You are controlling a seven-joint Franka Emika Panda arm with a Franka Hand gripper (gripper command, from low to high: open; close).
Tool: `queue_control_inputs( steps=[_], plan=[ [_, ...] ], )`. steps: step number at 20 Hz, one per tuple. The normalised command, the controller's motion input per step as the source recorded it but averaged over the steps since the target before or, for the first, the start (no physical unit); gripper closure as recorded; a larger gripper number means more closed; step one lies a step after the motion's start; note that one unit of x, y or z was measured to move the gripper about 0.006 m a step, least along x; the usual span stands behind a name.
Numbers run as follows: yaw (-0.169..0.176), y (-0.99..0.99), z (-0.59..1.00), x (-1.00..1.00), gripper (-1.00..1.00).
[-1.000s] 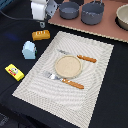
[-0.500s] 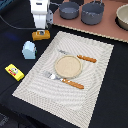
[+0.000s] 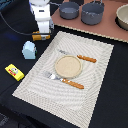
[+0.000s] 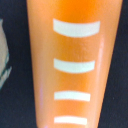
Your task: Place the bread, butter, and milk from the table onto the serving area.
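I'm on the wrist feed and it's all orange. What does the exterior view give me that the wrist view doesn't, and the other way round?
Only the exterior view shows the gripper low over the loaf, the milk, the butter and the serving area with its plate. Only the wrist view shows the pale slash marks close up. Both show the bread, off the mat on the dark table.

I see even, soft light and only weak shadows in the exterior view. My wrist view is blurred, and the bread (image 4: 74, 65) has a pale glare.

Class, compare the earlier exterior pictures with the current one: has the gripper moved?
Yes. The gripper has dropped toward the bread, beside the placemat's corner; the milk stayed put.
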Motion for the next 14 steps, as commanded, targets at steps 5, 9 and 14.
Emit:
queue_control_inputs(
  steps=[5,9,14],
  plan=[
    [0.063,-0.11,-0.17,-0.04,1.0],
    [0.054,-0.08,-0.07,0.0,1.0],
    [0.046,-0.04,-0.09,0.0,1.0]
  ],
)
